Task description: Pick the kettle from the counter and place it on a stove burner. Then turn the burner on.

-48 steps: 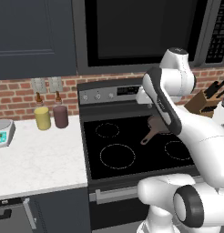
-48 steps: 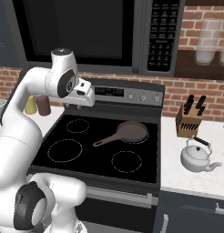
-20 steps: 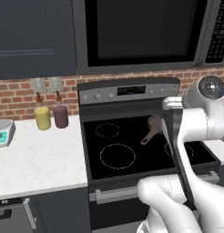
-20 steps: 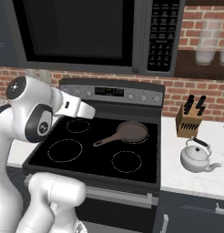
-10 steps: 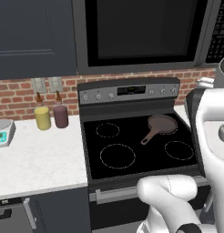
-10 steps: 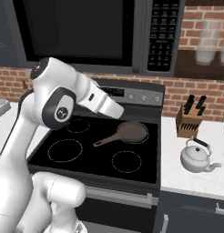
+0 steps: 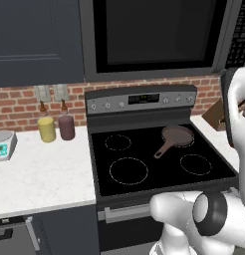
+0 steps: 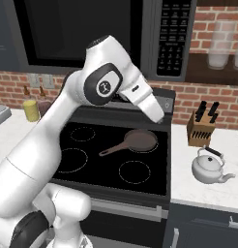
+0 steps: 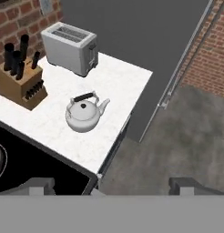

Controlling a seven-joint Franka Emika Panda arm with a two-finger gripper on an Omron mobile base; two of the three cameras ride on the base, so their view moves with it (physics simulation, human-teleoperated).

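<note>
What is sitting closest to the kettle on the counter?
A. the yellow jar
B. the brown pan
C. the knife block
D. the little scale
C: the kettle rests on the white counter right of the stove, with the knife block just behind it; the hand view shows them side by side too.

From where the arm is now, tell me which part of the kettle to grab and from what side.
Grip the kettle by its thin arched handle, coming straight down from above. The handle stands upright over the rounded body, clear of the knife block and toaster, so the claw can likely close across it; the squat body looks too wide and smooth.
</note>
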